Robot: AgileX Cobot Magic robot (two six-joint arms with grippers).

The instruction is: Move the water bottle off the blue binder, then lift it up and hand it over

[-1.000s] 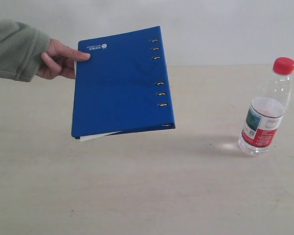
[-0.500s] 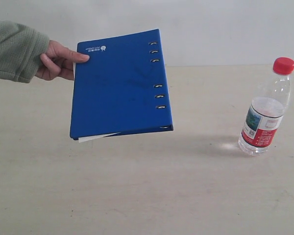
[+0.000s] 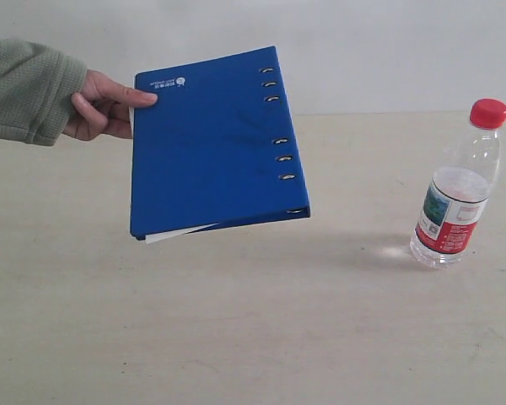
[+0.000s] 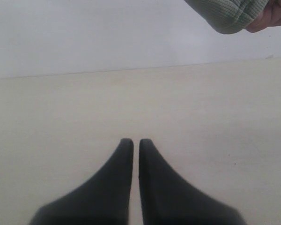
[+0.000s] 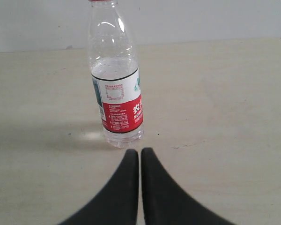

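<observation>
**Blue binder off the desk, bottle standing apart**

Held in the air by a person's hand (image 3: 105, 105), gripped at the corner beside the small white logo (image 3: 167, 83): the blue binder (image 3: 215, 143), closed and tilted. Edge with the six ring slots toward the right of the exterior view. A sliver of white pages peeking out at the lower left corner. Touching the desk (image 3: 236, 337) nowhere, only a soft shadow below.

Well apart to the right, upright on the desk: the water bottle (image 3: 455, 190), red cap (image 3: 488, 112) on, label band around the lower body, close to the right border of the exterior view. Between the binder's ring edge and the bottle, a broad strip of bare desk. More bare surface in front of both, up to the near border. Behind, the desk's far edge against a pale wall (image 3: 388, 51).

Right tool (image 5: 140, 152): fingers drawn together, gripping nothing, tips pointed at the bottle's base and held well short of it, high above the desk. Left tool (image 4: 132, 143): fingers likewise pressed nearly tip to tip, nothing held, over bare desk with open room on every side. Green sleeve (image 4: 225, 14) at the far corner of that view.
</observation>
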